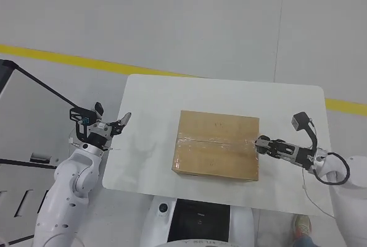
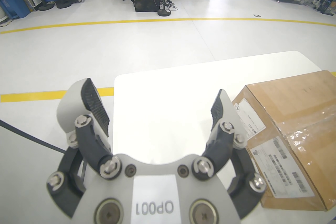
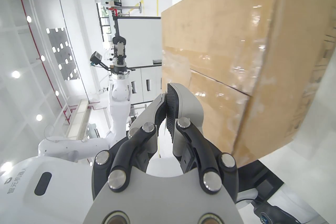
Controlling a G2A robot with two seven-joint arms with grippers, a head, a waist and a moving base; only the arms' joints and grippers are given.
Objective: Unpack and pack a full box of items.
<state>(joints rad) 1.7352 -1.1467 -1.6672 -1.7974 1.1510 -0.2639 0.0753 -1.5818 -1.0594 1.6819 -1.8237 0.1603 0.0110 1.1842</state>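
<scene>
The right gripper (image 3: 168, 95) has its jaws pressed together with nothing visible between the ribbed pads. Its tips sit at the right end of the cardboard box (image 3: 223, 36), right by the seam where the two top flaps meet. The wrist view does not show whether they touch the cardboard. From above, the same gripper (image 1: 259, 144) lies at the middle of the box's (image 1: 217, 144) right edge, in line with the taped seam.

The left gripper (image 2: 155, 92) has its jaws spread wide apart and holds nothing. It hangs over the left edge of the white table (image 2: 183, 70), well apart from the box (image 2: 291, 109). The top view places this gripper (image 1: 113, 115) at the table's (image 1: 152, 99) left rim, level with the far edge of the box.

The box stands in the middle of the table with its long side running left to right. It is closed, and clear tape (image 3: 236, 70) covers the seam, so its contents are hidden. The left wrist view brings out two white paper labels (image 2: 282, 166) on the box's left end. The right wrist view gives the glossy wrinkles of the tape where it folds down over the right end. A yellow floor line (image 1: 47, 55) runs beyond the table's far side.
</scene>
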